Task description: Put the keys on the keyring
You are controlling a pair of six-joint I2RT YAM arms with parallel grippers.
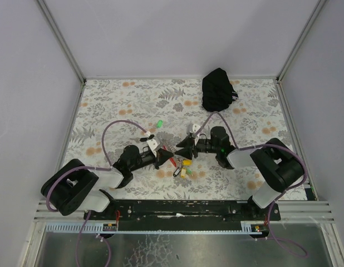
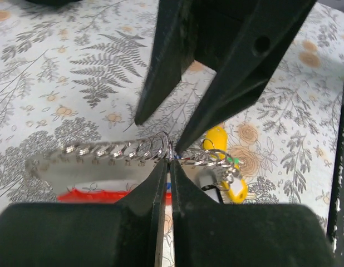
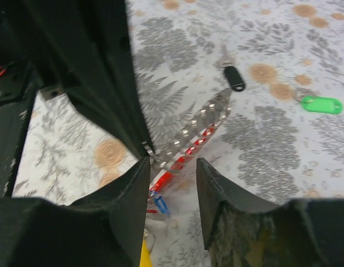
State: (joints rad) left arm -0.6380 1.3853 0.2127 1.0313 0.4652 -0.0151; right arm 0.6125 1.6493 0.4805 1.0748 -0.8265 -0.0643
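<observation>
The keyring (image 1: 181,165) lies between both arms: a silvery chain (image 2: 113,150), a red strap (image 2: 97,195) and a yellow tag (image 2: 220,167). My left gripper (image 2: 170,162) is shut on the keyring where the chain meets the ring (image 2: 202,157). My right gripper (image 3: 173,163) stands open over the chain (image 3: 201,118) and the strap (image 3: 180,157), with its tips facing the left gripper (image 1: 167,154). The green key (image 3: 320,104) lies apart on the cloth, its place in the top view (image 1: 159,123). A small blue tag (image 3: 160,203) sits by the strap; whether it hangs on the ring I cannot tell.
A small black oblong piece (image 3: 234,78) lies beyond the chain's end. A black pouch (image 1: 218,90) sits at the back right of the floral cloth (image 1: 122,105). Metal rails (image 1: 60,40) and grey walls enclose the table.
</observation>
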